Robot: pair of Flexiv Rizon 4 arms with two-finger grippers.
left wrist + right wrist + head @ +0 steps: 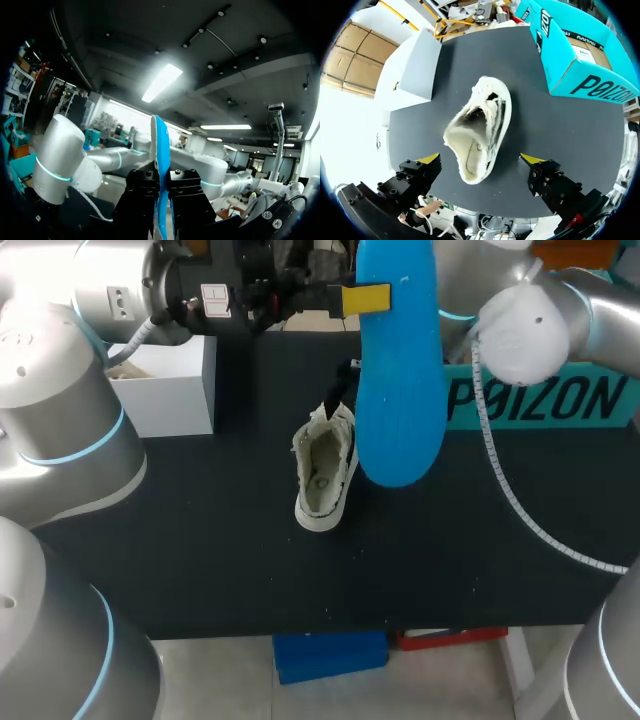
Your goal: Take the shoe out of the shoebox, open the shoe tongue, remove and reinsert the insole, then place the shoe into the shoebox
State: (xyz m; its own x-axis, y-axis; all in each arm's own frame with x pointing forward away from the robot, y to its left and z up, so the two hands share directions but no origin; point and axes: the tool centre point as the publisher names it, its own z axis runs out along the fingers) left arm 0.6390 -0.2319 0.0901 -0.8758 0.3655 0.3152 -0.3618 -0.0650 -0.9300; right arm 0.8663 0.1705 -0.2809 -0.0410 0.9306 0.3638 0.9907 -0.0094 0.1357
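1. Black desk [200,540] in a lab room. A white box [160,385] sits at its left rear and a teal shoebox [540,400] at its right rear.
2. Shoe [325,475]: white, alone mid-desk, well apart from both boxes. Mouth faces up, tongue pulled open, inside bare. Long axis runs roughly rear-to-front of the desk, slightly slanted. Cannot tell toe from heel with certainty.
3. Insole [400,380]: blue, out of the shoe and held high off the desk. Long axis roughly matches the shoe's, rounded end nearest it. From overhead it reads just right of the shoe.
4. Left hand [362,298]: pinching the insole edge-on between both fingers; wrist view confirms.
5. Right hand [480,159]: spread wide, hovering over the shoe with one yellow tip on each side and neither touching it.
6. Judgement: reinsertion comes next. The left hand must bring the insole down and across into the mouth, matching the shoe's axis; the right is nearer for steadying.
7. Writing: large dark lettering on the shoebox's side wall, not transcribed. Small label on the left wrist, too small to read.
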